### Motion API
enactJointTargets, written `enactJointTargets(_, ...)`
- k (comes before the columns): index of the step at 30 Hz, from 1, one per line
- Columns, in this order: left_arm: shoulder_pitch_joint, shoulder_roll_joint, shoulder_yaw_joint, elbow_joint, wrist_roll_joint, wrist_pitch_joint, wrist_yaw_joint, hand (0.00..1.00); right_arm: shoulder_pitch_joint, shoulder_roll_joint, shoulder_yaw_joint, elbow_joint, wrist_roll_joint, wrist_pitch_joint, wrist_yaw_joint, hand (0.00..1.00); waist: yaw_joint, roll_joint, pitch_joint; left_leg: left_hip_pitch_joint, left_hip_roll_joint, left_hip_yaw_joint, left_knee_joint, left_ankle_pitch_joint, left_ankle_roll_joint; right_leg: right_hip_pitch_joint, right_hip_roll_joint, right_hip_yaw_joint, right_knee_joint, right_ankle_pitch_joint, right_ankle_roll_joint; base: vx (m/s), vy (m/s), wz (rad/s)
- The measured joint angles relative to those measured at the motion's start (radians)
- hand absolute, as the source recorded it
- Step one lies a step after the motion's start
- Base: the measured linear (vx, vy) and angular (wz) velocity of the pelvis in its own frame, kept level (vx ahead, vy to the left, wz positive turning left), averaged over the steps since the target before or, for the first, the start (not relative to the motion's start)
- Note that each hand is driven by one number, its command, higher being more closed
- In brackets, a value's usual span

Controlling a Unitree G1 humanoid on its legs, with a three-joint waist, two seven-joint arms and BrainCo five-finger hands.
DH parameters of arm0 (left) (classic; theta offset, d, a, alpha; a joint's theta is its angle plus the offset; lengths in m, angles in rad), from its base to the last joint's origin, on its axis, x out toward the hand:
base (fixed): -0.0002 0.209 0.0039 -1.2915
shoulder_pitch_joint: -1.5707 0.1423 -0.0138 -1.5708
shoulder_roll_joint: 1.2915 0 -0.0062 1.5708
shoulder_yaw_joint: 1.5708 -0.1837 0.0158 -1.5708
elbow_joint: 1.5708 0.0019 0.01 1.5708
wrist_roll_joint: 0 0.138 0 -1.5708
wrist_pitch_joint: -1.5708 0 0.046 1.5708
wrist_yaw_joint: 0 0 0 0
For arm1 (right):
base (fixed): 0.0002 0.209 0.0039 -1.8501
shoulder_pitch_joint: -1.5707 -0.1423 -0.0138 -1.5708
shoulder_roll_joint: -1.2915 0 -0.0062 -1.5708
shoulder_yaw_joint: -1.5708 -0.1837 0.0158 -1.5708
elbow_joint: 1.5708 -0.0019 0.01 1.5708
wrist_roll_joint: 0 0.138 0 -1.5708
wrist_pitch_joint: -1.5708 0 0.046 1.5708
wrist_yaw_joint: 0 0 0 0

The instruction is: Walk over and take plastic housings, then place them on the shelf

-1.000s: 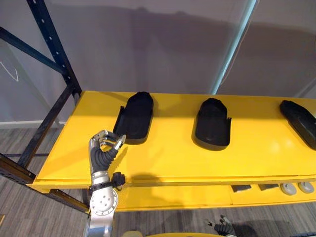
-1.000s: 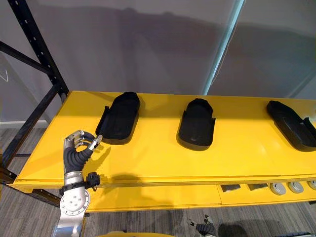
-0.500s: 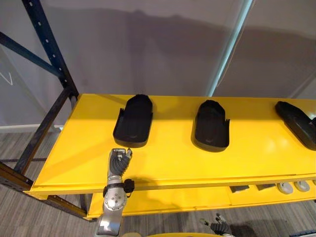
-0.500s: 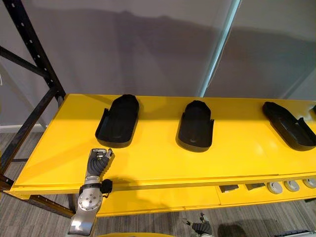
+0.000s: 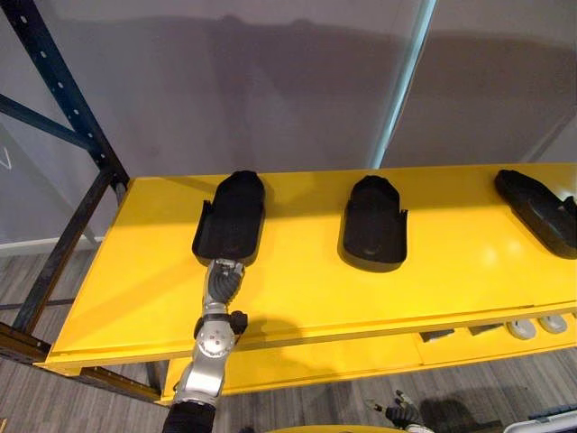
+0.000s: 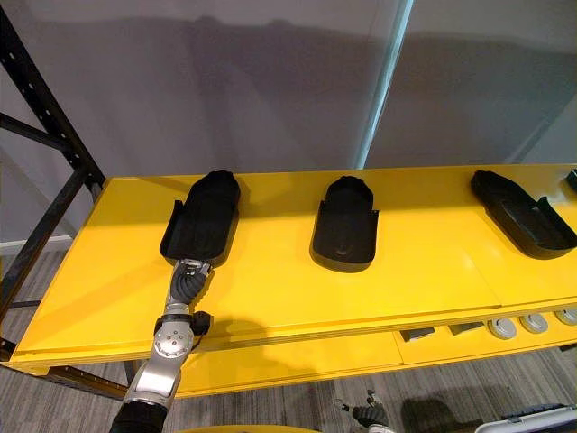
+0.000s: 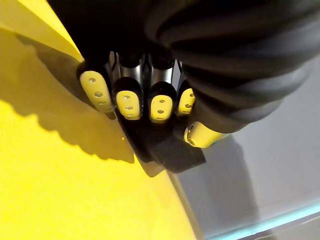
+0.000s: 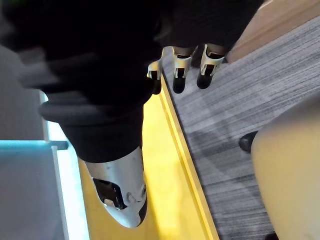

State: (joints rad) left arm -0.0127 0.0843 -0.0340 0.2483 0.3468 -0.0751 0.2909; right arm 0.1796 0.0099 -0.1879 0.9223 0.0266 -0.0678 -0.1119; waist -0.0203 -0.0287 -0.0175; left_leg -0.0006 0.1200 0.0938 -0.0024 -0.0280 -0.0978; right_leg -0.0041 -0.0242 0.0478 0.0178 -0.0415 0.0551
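Found left robot hand [image 5: 224, 278] curled narrow, empty, at near end of leftmost black moulded plastic housing [image 5: 232, 215] on yellow shelf [image 5: 135, 289].

Three black plastic housings lie well apart on the yellow shelf [image 5: 297, 289]: left housing [image 5: 231, 217], middle housing [image 5: 374, 223], right housing [image 5: 539, 209].

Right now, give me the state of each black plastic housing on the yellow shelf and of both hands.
left black plastic housing: lying flat on the yellow shelf.
middle housing: lying flat, untouched.
right housing: lying flat, angled, untouched.
left hand: against the left black plastic housing's near end; grip unclear.
right hand: hanging low, open, empty.
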Motion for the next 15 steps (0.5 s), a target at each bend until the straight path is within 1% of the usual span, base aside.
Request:
enactJointTargets(4,-0.013,0.012,0.006,0.018,0.0,-0.003,0.003,1.0,-0.016,-0.001,0.0,0.003,-0.001,0.0,0.001,0.0,-0.021,-0.001,0.0,0.012,-0.002,0.009,-0.027,0.013,0.001,0.001,-0.001,0.007,-0.013,0.006,0.003,-0.01,0.003,-0.05)
enactJointTargets(11,-0.05,0.02,0.005,0.036,0.0,-0.01,0.003,1.0,-0.018,-0.004,0.0,0.006,-0.002,0.0,0.002,0.0,-0.024,-0.006,0.003,0.017,-0.005,0.007,-0.045,0.02,0.002,0.003,-0.001,0.005,-0.023,0.01,0.002,0.0,0.0,0.0)
enactJointTargets(15,-0.043,0.019,-0.008,0.003,-0.001,-0.008,-0.002,1.0,-0.018,-0.008,-0.001,0.006,-0.002,0.0,0.002,0.0,-0.027,-0.012,0.012,0.032,-0.014,-0.005,-0.058,0.025,0.005,0.022,-0.01,-0.007,-0.032,0.01,0.003,0.02,0.011,0.08)
